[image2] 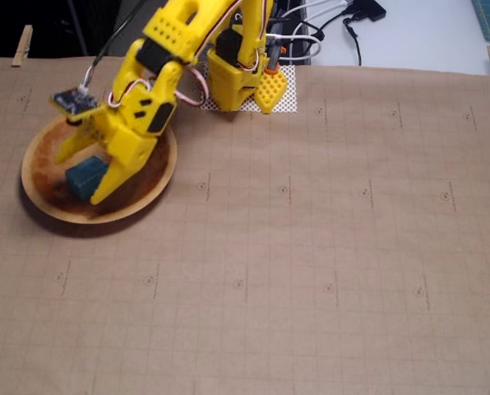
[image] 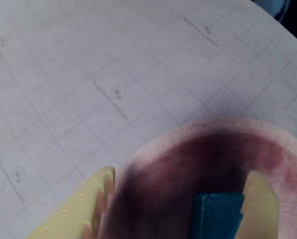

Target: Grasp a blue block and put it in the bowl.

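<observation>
Gripper [image2: 87, 174] is over the bowl [image2: 159, 177] at the left of the fixed view, jaws spread wide, 1 finger out toward the bowl's left rim and the other running down beside the blue block [image2: 86, 178]. The block sits between the fingers, touching or nearly touching the right one; whether it rests on the bowl floor or hangs just above it cannot be told from either view. In the wrist view the block [image: 217, 215] shows dark teal at the bottom edge, inside the bowl [image: 288, 164], with yellow fingers either side and a clear gap on the left. Risks, as judged: if the block clings to the right finger, lifting the arm could drag it back out over the rim; a sideways swing on retreat could also knock the shallow bowl across the paper-covered table [image2: 327, 247]. Block's long axis appears to run diagonally in the fixed view, lower-left to upper-right, lying roughly flat; motion blur in the wrist view prevents confirming this.
</observation>
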You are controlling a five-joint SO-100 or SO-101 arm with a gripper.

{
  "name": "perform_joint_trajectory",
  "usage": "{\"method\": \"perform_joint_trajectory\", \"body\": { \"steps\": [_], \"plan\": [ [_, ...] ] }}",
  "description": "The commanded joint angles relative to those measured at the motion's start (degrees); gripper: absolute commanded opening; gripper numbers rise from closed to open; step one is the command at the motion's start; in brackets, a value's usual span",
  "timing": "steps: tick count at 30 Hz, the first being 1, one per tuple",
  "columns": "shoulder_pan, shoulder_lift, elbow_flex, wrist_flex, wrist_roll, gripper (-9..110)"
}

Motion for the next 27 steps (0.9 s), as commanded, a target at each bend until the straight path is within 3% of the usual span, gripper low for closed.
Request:
{"method": "perform_joint_trajectory", "body": {
  "steps": [1,18,27],
  "plan": [
    [-2.2,9.1,-3.9,4.0,1.4,23],
    [-13.5,26.7,-7.4,15.2,2.2,-3],
    [-28.8,31.9,-5.8,17.9,1.6,-3]
  ]
}}
